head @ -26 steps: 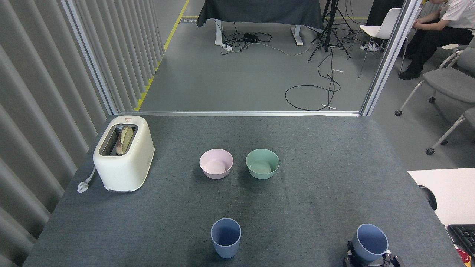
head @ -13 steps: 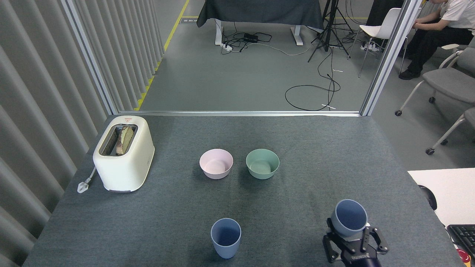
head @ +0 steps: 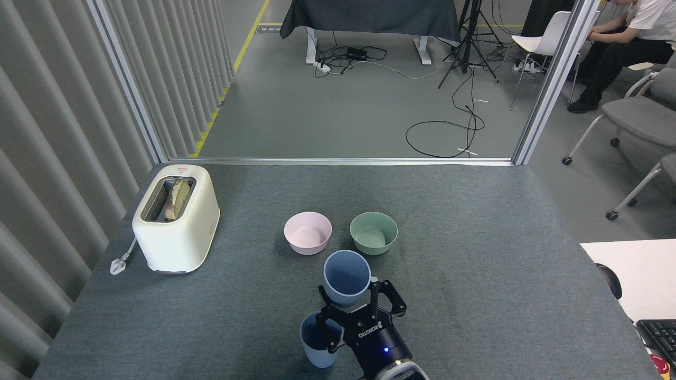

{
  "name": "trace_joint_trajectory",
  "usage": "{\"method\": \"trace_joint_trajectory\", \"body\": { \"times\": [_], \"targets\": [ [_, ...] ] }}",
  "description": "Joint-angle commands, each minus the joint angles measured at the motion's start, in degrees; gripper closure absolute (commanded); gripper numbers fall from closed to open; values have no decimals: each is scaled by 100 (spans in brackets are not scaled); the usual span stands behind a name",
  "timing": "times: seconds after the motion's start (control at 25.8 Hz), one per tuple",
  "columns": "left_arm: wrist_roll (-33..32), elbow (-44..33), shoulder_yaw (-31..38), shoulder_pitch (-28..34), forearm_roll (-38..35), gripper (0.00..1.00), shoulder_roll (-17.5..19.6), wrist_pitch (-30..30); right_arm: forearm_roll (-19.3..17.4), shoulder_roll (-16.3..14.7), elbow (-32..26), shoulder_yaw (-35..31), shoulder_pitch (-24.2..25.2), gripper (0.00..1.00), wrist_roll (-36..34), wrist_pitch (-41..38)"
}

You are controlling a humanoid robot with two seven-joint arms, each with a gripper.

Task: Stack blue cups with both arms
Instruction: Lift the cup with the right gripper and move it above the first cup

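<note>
A blue cup [head: 346, 276] hangs in the air, held near its base by my right gripper [head: 353, 306], which is shut on it. The cup's mouth faces up and toward me. Just below and to the left, a second blue cup [head: 315, 351] stands upright on the grey table [head: 475, 253], partly covered by the gripper's black fingers [head: 330, 326]. The held cup sits above and slightly behind the standing one. My right arm comes up from the bottom edge, with white lettering and a small blue light. My left arm is out of view.
A pink bowl [head: 307, 233] and a green bowl [head: 373, 233] stand just behind the held cup. A cream toaster [head: 176, 217] with bread sits at the left. A white desk with a keyboard [head: 657, 332] is at the right edge. A person sits far back right.
My right gripper has carried its blue cup up from the bottom right corner and leftward to above the standing cup. That cup and the bowls have not moved.
</note>
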Motion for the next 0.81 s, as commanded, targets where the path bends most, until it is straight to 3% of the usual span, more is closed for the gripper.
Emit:
{"method": "trace_joint_trajectory", "body": {
  "times": [0.0,0.77],
  "targets": [
    [9,12,-7,0,0,0,1,0,48,80,-207,371,178,34,108,0],
    [9,38,2,0,0,0,1,0,48,89,127,310,451,32,47,36]
  ]
}}
